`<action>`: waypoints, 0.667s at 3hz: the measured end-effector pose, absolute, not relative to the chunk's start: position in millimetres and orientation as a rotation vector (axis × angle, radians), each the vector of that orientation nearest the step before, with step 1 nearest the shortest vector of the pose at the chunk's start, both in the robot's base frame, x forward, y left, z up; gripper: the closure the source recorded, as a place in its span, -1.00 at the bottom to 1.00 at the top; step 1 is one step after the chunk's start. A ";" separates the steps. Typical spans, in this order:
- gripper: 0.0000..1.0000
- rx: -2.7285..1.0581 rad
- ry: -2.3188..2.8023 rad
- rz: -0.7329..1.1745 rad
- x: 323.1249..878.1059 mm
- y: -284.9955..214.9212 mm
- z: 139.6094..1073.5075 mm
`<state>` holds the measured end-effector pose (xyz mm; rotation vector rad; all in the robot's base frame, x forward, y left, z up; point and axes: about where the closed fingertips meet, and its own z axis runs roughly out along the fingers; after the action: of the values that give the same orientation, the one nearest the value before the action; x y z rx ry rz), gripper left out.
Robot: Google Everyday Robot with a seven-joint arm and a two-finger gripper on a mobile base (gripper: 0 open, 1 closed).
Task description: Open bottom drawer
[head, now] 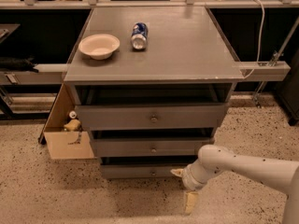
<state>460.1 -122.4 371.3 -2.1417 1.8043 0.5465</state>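
The bottom drawer [135, 171] is the slimmest grey front of three, low in the cabinet, with a small round knob [153, 173] at its centre. It looks shut. My gripper [183, 187] hangs at the end of the white arm [243, 164], low near the floor, just right of the bottom drawer's front. Its cream fingers are spread open: one fingertip [177, 172] points left at the drawer's right end, and the other [190, 202] points down at the floor. It holds nothing.
Above are the mid-sized drawer [152, 148] and the tallest drawer [152, 117]. On the cabinet top [187, 50] sit a cream bowl [99, 45] and a blue can [139, 35] on its side. An open cardboard box [65, 136] stands at the cabinet's left. The floor is speckled.
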 end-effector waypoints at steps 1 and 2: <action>-1.00 -2.142 1.804 0.547 460.1 -122.4 371.3; -1.00 -2.109 1.846 0.505 466.2 -124.7 357.1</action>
<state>466.2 -124.7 357.1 -2.1092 1.8458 0.5050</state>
